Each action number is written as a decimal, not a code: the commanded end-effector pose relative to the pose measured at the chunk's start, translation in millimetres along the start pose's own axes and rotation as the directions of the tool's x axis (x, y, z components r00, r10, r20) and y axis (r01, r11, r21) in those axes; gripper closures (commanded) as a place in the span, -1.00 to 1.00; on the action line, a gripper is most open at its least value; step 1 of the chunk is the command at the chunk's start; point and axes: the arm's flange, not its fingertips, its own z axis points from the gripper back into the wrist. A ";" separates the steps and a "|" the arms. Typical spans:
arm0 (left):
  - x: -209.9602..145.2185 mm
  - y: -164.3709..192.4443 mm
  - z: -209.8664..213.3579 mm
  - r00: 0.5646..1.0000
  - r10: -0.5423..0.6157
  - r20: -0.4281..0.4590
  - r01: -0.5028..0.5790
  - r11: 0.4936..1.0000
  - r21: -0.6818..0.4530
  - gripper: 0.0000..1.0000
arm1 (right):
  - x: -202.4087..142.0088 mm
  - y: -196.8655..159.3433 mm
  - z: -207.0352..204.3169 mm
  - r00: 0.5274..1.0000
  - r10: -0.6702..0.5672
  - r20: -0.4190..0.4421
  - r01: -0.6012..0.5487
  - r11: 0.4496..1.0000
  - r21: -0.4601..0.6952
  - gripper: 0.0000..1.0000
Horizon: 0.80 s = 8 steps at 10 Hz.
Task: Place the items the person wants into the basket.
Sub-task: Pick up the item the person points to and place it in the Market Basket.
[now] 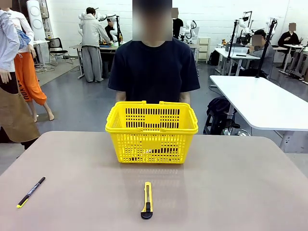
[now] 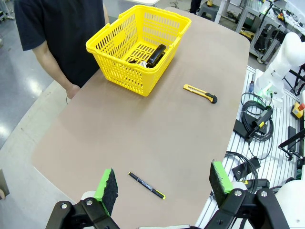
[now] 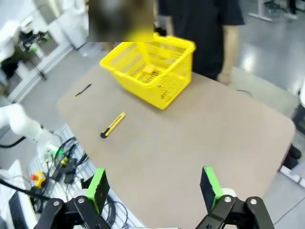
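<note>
basket: bright yellow, slotted sides, sat near the far edge of the table, about mid-width, handles folded down on the rim. Right in front of the person in the dark tee, who stood at that far edge.

stapler: black, lay inside the basket on its floor, seen from the left wrist view. Something pale next to it in there, too small to make out.

utility knife: yellow and black, lay on the table near the robot-side edge, roughly centred, pointing at the basket but well apart from it.

pen: thin black with a yellow end, lay toward the near left corner, angled, well apart from the knife.

left gripper: wide open, nothing between the green pads, hovered above the left end of the table, over the pen.

right gripper: also spread fully, holding nothing, hung over the right end of the table, with the basket and knife farther off.
</note>
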 end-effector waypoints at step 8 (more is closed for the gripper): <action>-0.6 -0.2 0.4 1.000 -0.015 0.003 0.015 1.000 -0.008 -1.00 | -50.2 26.9 30.4 0.999 -0.047 0.020 0.048 0.998 -0.050 -1.00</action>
